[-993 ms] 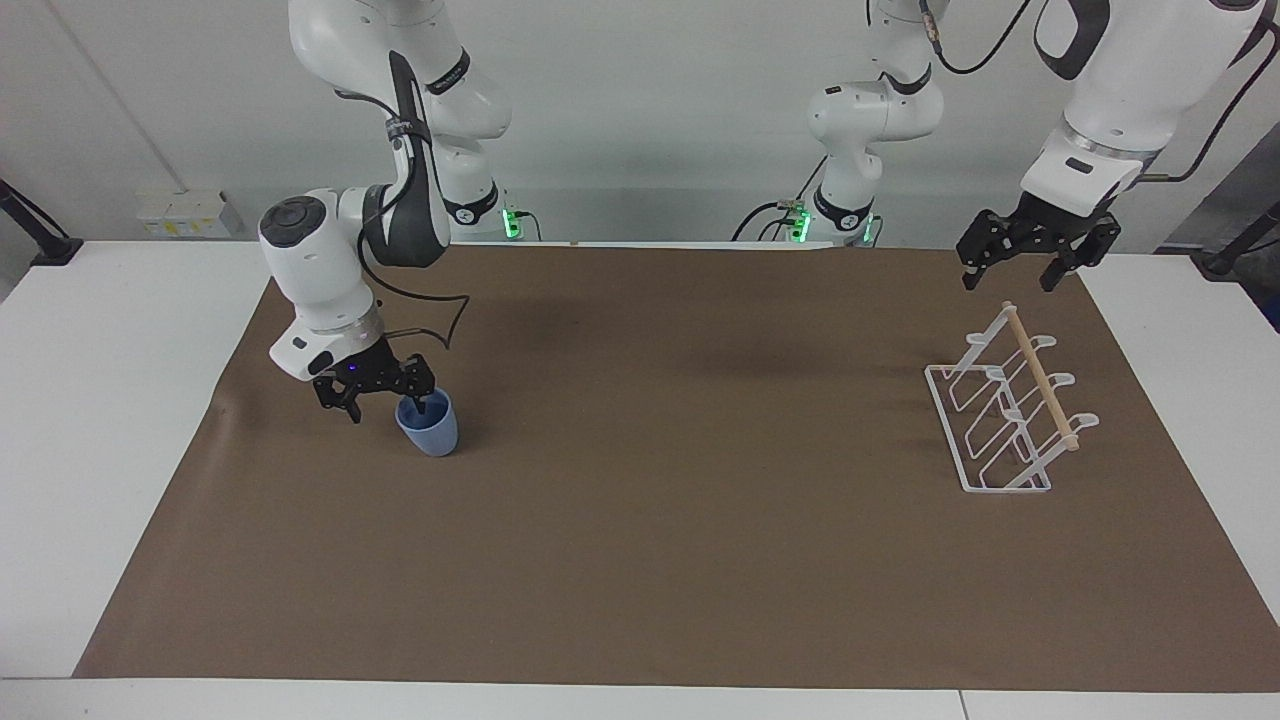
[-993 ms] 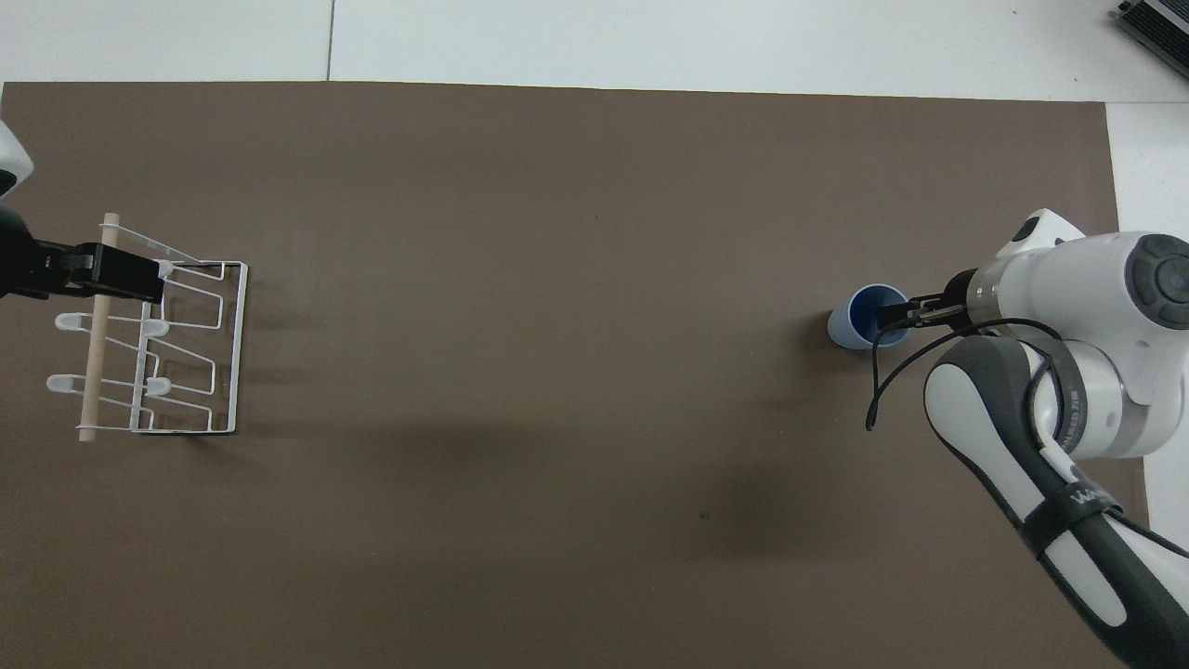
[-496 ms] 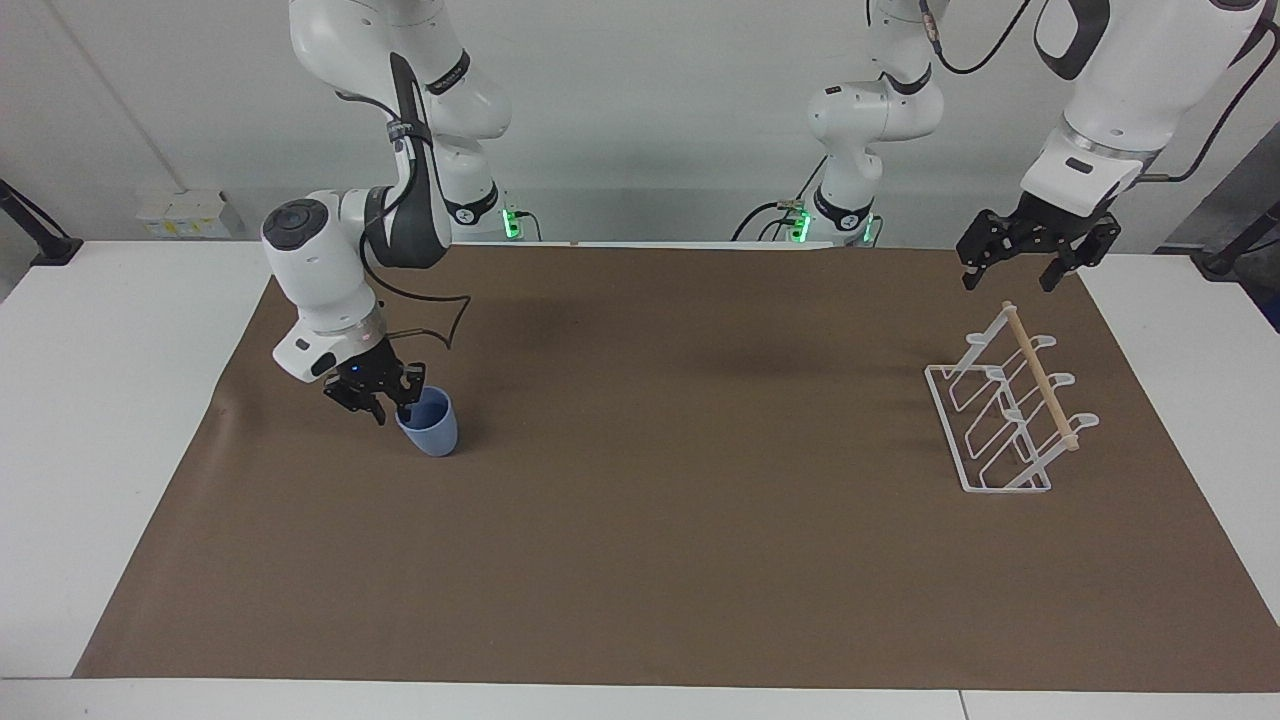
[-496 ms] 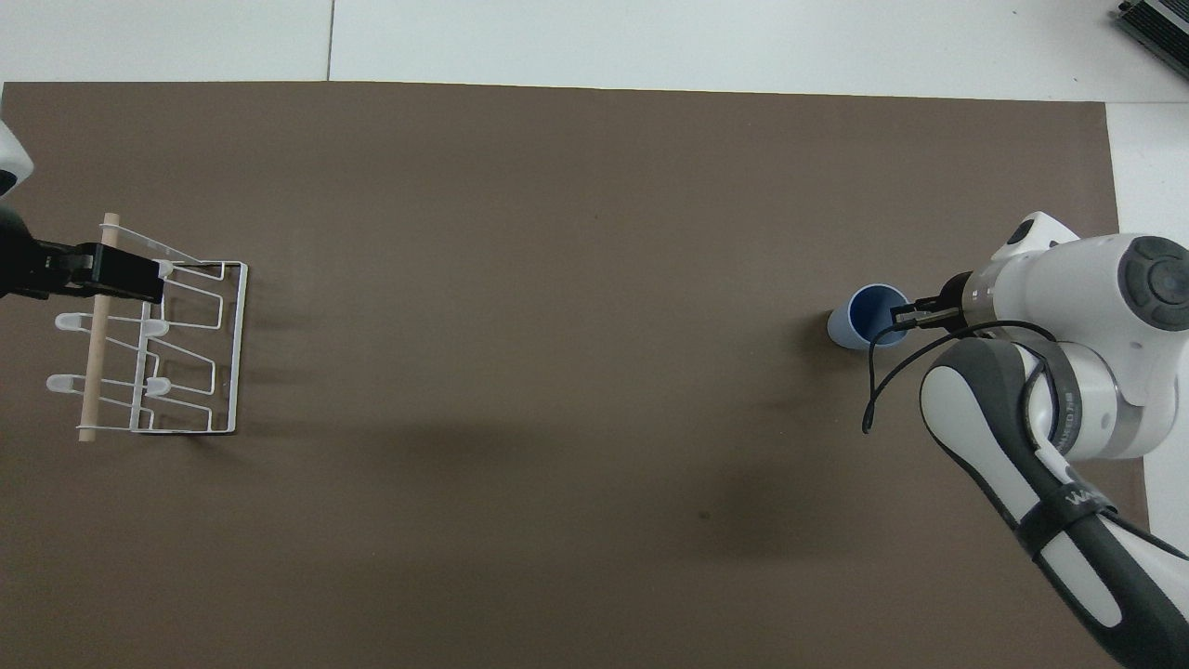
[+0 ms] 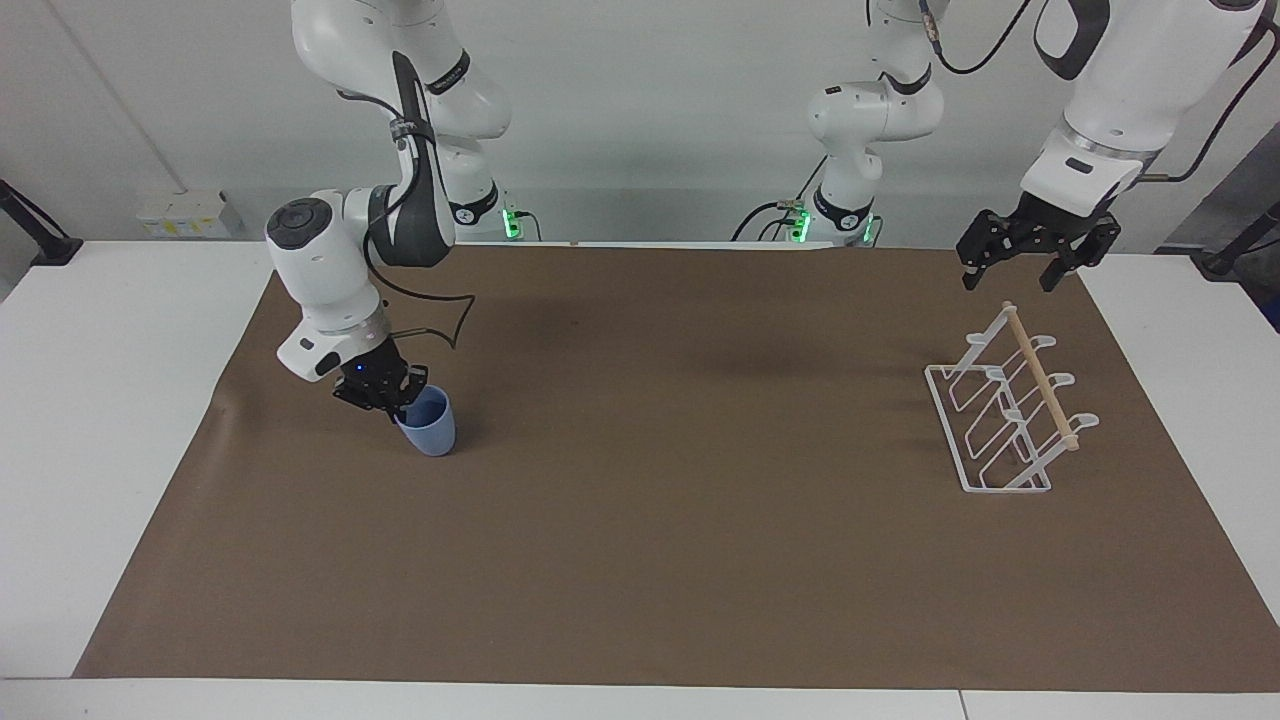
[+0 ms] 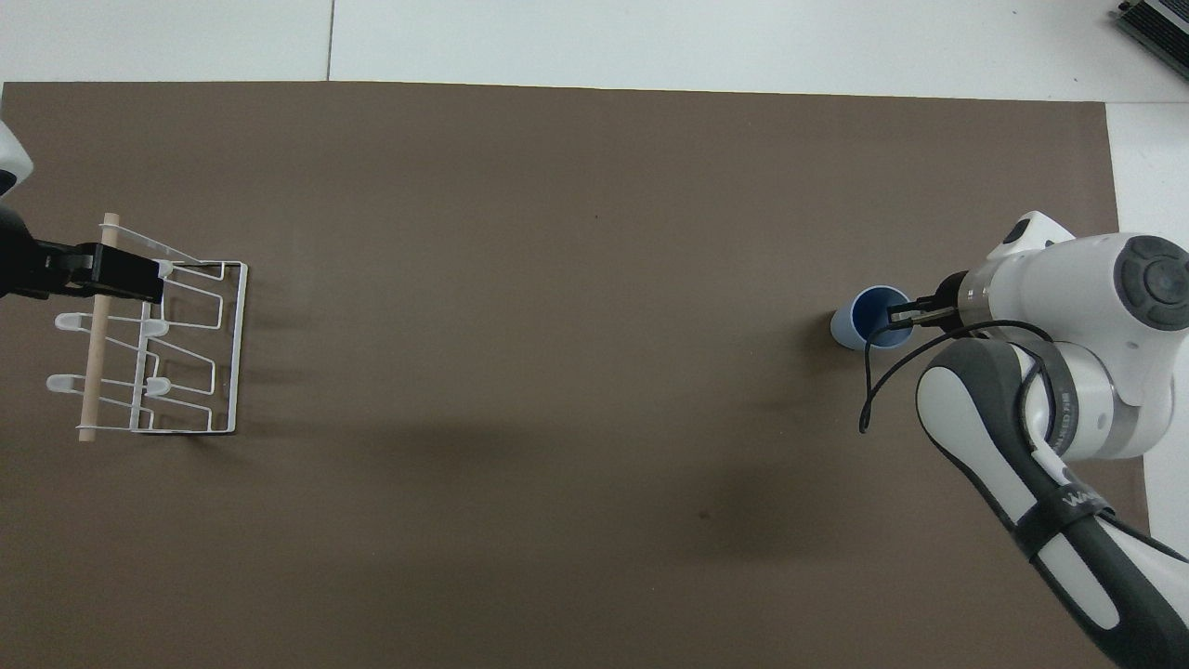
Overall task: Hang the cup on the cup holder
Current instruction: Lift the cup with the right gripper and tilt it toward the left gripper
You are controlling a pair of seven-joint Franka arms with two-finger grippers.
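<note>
Right gripper (image 5: 392, 403) sits low at the right arm's end of the table, fingers pinched together on the rim of the cup (image 5: 428, 424), one inside the mouth and one outside. Cup is small, light blue, no handle, narrower at the base, smooth matte; it stands mouth up on the brown mat (image 5: 640, 560), tipped a little, rim side toward the gripper. From overhead the cup (image 6: 869, 318) shows a darker blue inside, with the gripper tip (image 6: 899, 315) on the rim edge.

At the left arm's end of the table, the cup holder (image 5: 1010, 412) is a white wire rack with slanted looped prongs and a pale wooden rod along the top, well apart from the cup. No cup on it. Left gripper (image 5: 1015, 272) hangs over the holder's end farthest from the robots, fingers spread wide, holding nothing; this arm waits.

Versus a second ago: right fingers were spread around the rim, now clamped on it; cup nudged slightly. Left arm and holder unchanged.
</note>
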